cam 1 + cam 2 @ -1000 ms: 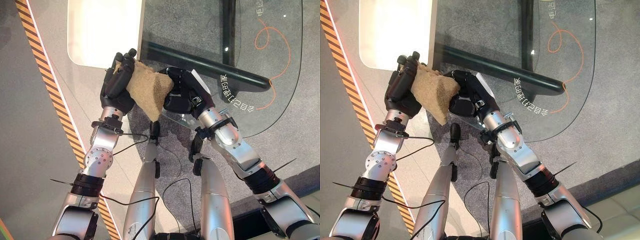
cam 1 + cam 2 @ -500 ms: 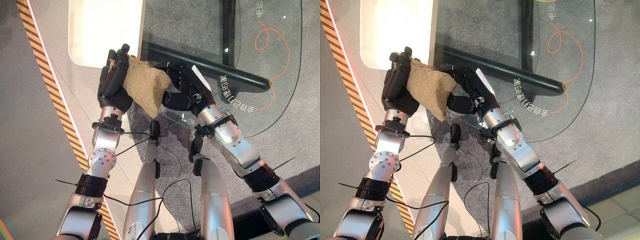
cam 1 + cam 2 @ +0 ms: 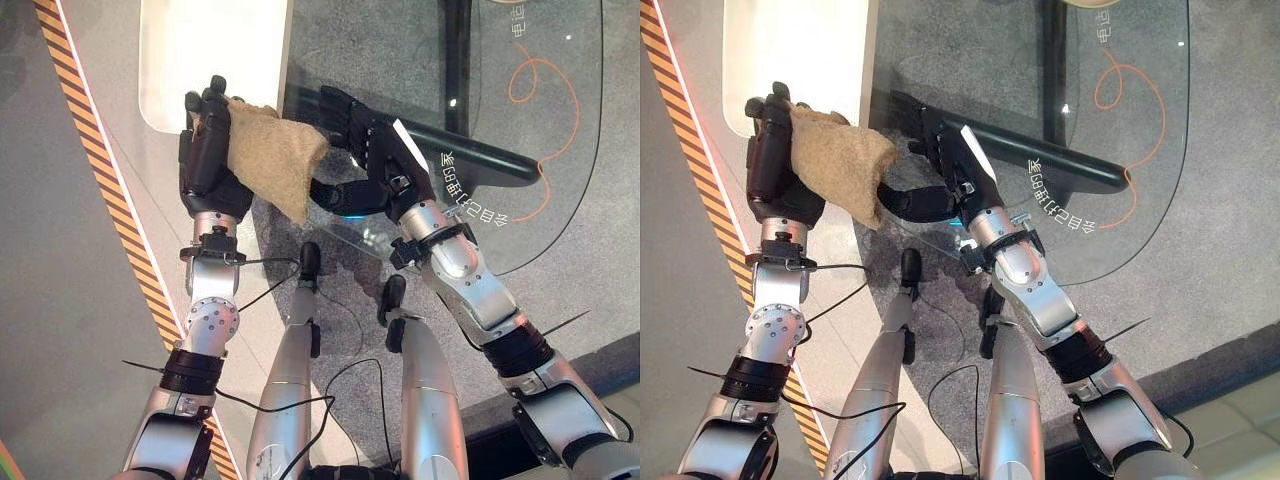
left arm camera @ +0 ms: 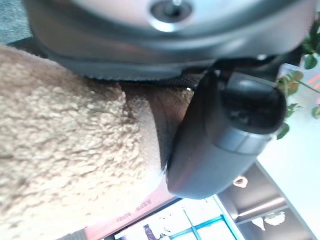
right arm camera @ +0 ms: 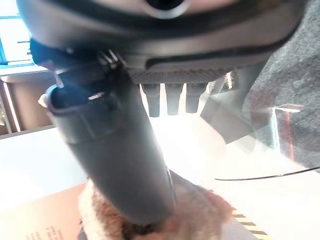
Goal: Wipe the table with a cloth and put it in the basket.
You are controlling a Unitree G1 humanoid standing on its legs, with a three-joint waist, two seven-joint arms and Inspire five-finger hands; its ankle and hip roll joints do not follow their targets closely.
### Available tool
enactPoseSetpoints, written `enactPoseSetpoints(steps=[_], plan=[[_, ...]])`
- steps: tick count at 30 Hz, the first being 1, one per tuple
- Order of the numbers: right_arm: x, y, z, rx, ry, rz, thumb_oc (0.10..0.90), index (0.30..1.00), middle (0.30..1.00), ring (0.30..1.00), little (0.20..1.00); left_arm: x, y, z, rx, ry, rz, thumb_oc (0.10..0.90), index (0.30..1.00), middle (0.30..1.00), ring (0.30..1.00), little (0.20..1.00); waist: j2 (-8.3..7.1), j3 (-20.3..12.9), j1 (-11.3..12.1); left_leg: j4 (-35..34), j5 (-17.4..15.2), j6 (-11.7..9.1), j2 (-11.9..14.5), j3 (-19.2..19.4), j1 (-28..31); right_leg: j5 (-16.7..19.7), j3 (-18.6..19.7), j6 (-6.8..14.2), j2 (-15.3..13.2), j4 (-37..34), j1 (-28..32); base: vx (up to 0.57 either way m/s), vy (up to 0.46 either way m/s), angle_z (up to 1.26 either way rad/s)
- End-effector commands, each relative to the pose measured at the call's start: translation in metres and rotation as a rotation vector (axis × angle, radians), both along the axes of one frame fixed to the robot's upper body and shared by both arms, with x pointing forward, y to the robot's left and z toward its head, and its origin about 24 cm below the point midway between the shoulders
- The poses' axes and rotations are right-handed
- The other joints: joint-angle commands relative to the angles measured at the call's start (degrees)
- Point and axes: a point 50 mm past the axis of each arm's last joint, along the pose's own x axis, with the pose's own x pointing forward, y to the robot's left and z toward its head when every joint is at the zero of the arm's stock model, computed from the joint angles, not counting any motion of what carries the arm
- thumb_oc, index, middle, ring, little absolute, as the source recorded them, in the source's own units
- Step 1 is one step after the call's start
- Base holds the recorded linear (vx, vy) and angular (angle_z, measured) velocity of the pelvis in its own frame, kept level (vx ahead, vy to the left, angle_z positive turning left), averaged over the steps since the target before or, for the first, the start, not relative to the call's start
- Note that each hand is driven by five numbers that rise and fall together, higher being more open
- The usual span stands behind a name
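Observation:
A tan fleecy cloth (image 3: 270,160) hangs in the air over the glass table's (image 3: 560,110) near left edge. My left hand (image 3: 203,160) is shut on the cloth's left side, fingertips hooked over its top edge and the thumb (image 4: 220,145) pressed against it. To the right of the cloth, my right hand (image 3: 380,160) is open, its fingers straight and spread over the glass. Its thumb (image 5: 120,160) reaches to the lower edge of the cloth (image 5: 195,220). The cloth's right corner droops free between the two hands.
A white slab with rounded corners (image 3: 210,50) lies beyond my left hand. A dark bar (image 3: 470,150) runs under the glass. Orange-and-black striped tape (image 3: 110,190) crosses the floor on the left. Grey carpet lies under the table.
My right hand's fingers have straightened and let go of the cloth. My left hand has carried the cloth up and to the left, away from the right hand.

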Motion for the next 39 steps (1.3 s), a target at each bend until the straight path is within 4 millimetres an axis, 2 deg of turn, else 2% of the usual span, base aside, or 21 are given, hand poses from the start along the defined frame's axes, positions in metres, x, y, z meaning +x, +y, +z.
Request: enactPoseSetpoints(steps=[1, 13, 20, 26, 34, 37, 39], plan=[[-0.016, 0.02, 0.052, 0.1, -0.22, 0.131, 0.8, 0.9, 0.9, 0.9, 0.9, -0.021, 0.005, 0.075, -0.049, -0.398, 0.067, 0.1, 0.3, 0.3, 0.3, 0.2, -2.08, -1.4, 1.1, 6.3, -10.8, 1.0, -3.2, 2.2, 2.9, 12.3, 1.1, 4.0, 0.7, -20.0, 5.8, 0.0, 0.0, 0.0], [-0.007, 0.01, 0.041, 0.092, -0.195, 0.063, 0.8, 0.9, 0.9, 0.9, 0.9, -0.023, 0.016, 0.082, -0.066, -0.417, 0.18, 0.1, 0.3, 0.3, 0.3, 0.2, -2.05, -1.4, 0.8, 6.6, -10.9, 0.8, -3.2, 2.2, 2.8, 12.1, 1.2, 3.9, 0.6, -19.8, 5.7, 0.0, 0.0, 0.0], [-0.002, -0.004, 0.039, 0.134, -0.208, -0.052, 0.8, 0.9, 0.9, 0.9, 0.9, -0.024, 0.023, 0.085, -0.067, -0.42, 0.254, 0.1, 0.3, 0.3, 0.3, 0.2, -1.99, -1.4, 0.3, 6.7, -11.0, 0.6, -2.9, 2.5, 3.2, 11.9, 1.5, 3.9, 0.6, -19.8, 6.1, 0.0, 0.0, 0.0], [-0.001, -0.03, 0.032, 0.239, -0.261, -0.262, 0.8, 0.9, 0.9, 0.9, 0.9, -0.026, 0.029, 0.084, -0.077, -0.424, 0.306, 0.1, 0.3, 0.3, 0.3, 0.2, -1.72, -1.4, -0.6, 7.0, -11.3, 0.6, -2.8, 2.8, 3.1, 11.7, 2.4, 3.9, 0.8, -19.4, 5.7, 0.0, 0.012, -0.01], [0.005, -0.084, 0.014, 0.341, -0.289, -0.679, 0.8, 0.9, 0.9, 0.9, 0.9, -0.025, 0.043, 0.081, -0.111, -0.409, 0.373, 0.1, 0.3, 0.3, 0.3, 0.2, -1.04, -1.4, -1.9, 7.1, -12.2, 0.8, -2.7, 3.4, 4.0, 11.6, 3.5, 4.1, 0.8, -19.2, 6.1, 0.0, 0.053, -0.07], [0.008, -0.097, 0.009, 0.358, -0.275, -0.774, 0.8, 0.9, 0.9, 0.9, 0.9, -0.023, 0.045, 0.084, -0.115, -0.406, 0.385, 0.1, 0.3, 0.3, 0.3, 0.2, -0.93, -1.4, -2.1, 7.0, -12.3, 0.8, -2.6, 3.6, 4.2, 11.7, 3.7, 4.2, 0.8, -19.3, 6.2, 0.0, 0.037, -0.08], [0.01, -0.115, -0.002, 0.394, -0.249, -0.878, 0.8, 0.9, 0.9, 0.9, 0.9, -0.022, 0.048, 0.084, -0.119, -0.4, 0.399, 0.1, 0.3, 0.3, 0.3, 0.2, -0.81, -1.4, -2.3, 7.0, -12.5, 0.7, -2.5, 3.7, 4.5, 11.6, 3.8, 4.3, 0.7, -19.3, 6.4, 0.01, 0.026, -0.07]])
